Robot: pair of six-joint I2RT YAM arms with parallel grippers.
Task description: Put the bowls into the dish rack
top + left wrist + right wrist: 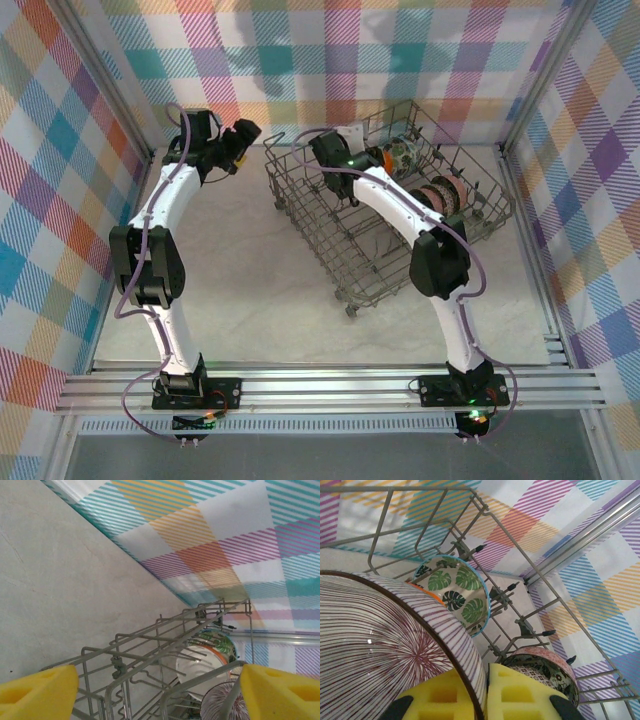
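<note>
Right gripper [487, 694] clamped the striped bowl [380, 645] by its rim, best lowered upright between dish rack [510, 545] tines; left gripper [160, 690] stood wide, empty.

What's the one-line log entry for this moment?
right gripper: shut on striped bowl, inside dish rack | left gripper: open, empty, beside rack | leaf bowl: in rack

We see a pale, marbled table [250, 300]. The wire dish rack [335, 245] stands on its right half, on small wheels [350, 311].
</note>
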